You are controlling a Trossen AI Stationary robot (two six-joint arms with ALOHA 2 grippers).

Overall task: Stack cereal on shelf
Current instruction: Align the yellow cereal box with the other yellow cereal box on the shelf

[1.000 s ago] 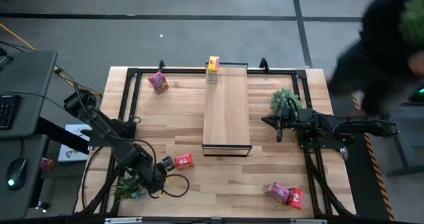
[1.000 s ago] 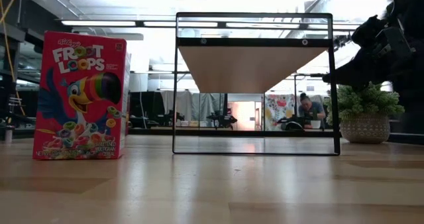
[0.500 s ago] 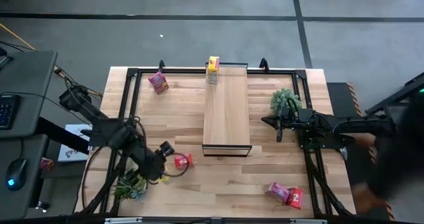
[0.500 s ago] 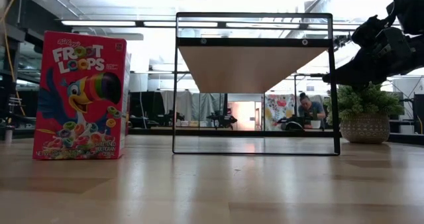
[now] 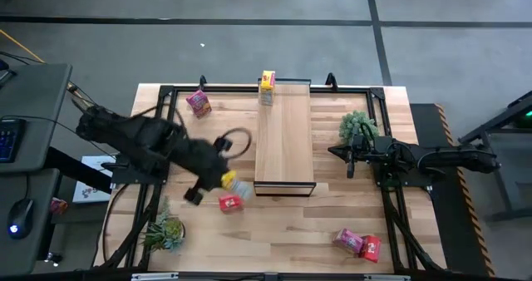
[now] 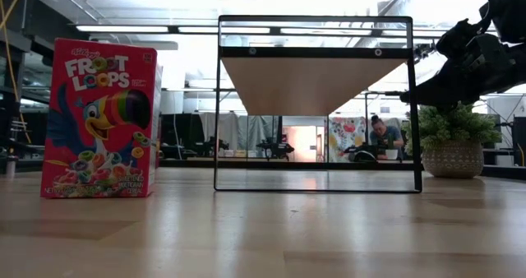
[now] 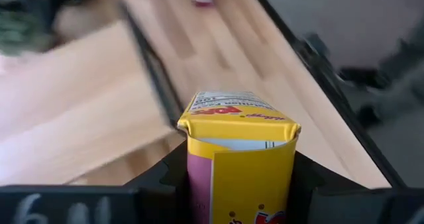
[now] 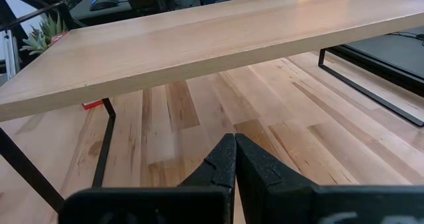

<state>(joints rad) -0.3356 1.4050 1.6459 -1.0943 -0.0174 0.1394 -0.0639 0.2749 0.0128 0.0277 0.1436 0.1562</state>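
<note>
My left gripper (image 5: 223, 181) hangs above the table just left of the shelf's near end, shut on a yellow cereal box (image 7: 240, 159). Below it a red box (image 5: 230, 202) stands on the tabletop; the low view shows it large (image 6: 100, 118). The shelf (image 5: 284, 135) runs from near to far at the middle, with another yellow box (image 5: 267, 87) on its far end. A pink box (image 5: 199, 103) lies at the far left, and a pink (image 5: 348, 239) and a red box (image 5: 371, 248) at the near right. My right gripper (image 5: 350, 163) waits shut, right of the shelf. My left gripper pinches the yellow box between its two fingers, one on each of two opposite sides (image 7: 193, 184). The fingers slant down from the table's left. The box's top flap (image 7: 238, 114) sticks out beyond them, and the box (image 5: 230, 181) hangs clear of the table.
One potted plant (image 5: 357, 126) stands right of the shelf beside my right arm, another (image 5: 165, 231) at the near left corner. A dark frame rail (image 5: 166, 131) runs round the tabletop. Bare wood lies between the shelf and the near-right boxes.
My left gripper has risen from low beside the near-left plant and swung toward the far right, up to the shelf's near end, rolling as it went and carrying the yellow box clear of the table. The red box has stayed in place.
</note>
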